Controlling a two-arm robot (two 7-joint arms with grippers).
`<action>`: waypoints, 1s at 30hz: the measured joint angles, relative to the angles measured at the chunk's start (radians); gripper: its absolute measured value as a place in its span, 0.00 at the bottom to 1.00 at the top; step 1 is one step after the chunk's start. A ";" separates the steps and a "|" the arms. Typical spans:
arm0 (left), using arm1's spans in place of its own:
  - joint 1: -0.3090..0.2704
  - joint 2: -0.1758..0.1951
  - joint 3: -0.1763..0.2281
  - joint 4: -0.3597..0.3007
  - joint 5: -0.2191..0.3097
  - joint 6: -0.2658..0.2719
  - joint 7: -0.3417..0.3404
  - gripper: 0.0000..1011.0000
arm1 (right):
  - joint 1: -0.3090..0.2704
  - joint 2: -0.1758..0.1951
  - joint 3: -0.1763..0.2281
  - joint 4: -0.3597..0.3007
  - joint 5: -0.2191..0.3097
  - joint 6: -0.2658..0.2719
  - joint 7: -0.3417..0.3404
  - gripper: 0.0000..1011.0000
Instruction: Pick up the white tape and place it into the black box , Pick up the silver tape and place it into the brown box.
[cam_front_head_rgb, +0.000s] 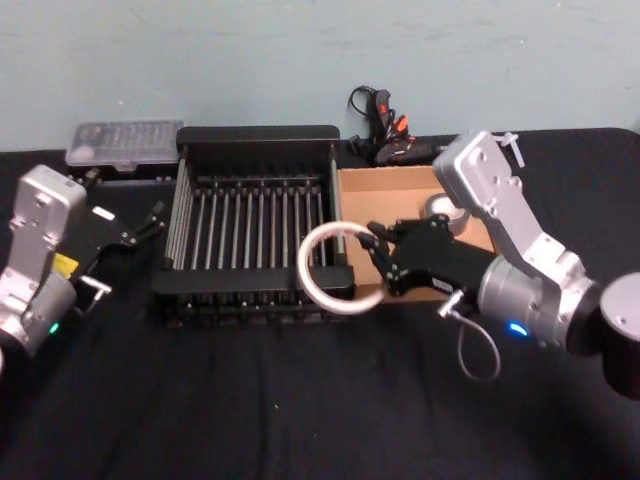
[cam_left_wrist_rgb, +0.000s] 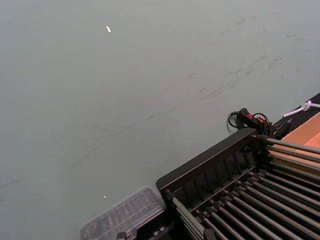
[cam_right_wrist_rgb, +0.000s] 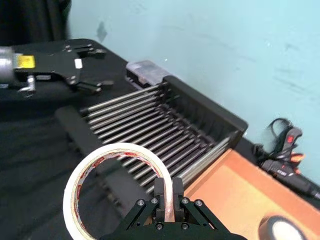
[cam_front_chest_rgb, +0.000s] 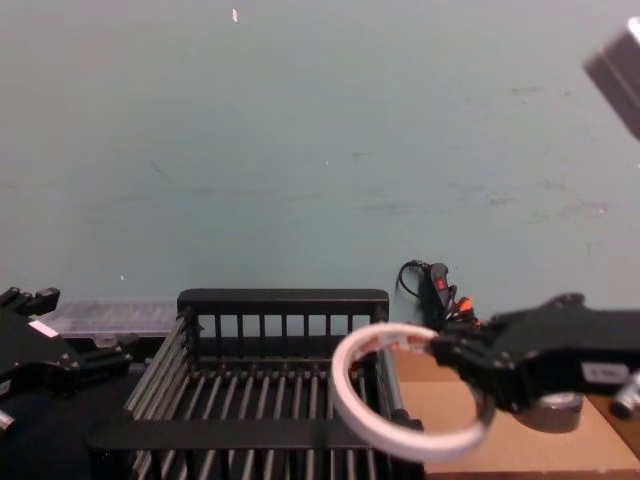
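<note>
Gripped by its wall in the right gripper (cam_front_head_rgb: 372, 243), with the wide thin white tape ring (cam_front_head_rgb: 327, 268) tilted over the black slatted crate's (cam_front_head_rgb: 256, 137) right rim, the crate's bay lying leftward

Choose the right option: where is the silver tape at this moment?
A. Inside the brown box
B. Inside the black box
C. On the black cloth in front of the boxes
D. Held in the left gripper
A: the silver tape lies on the floor of the brown box, while the right gripper holds the white tape over the near right corner of the black box, and the left gripper is open, left of that box.
</note>
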 joint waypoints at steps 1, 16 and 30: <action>0.000 0.000 0.000 0.000 0.000 0.000 0.000 0.99 | 0.009 -0.004 -0.003 0.009 -0.003 -0.002 -0.002 0.10; 0.000 0.000 0.000 0.000 0.000 0.000 0.000 0.99 | 0.209 -0.125 -0.062 0.250 -0.087 -0.083 -0.035 0.10; 0.000 0.000 0.000 0.000 0.000 0.000 0.000 0.99 | 0.305 -0.229 -0.105 0.448 -0.189 -0.197 -0.087 0.10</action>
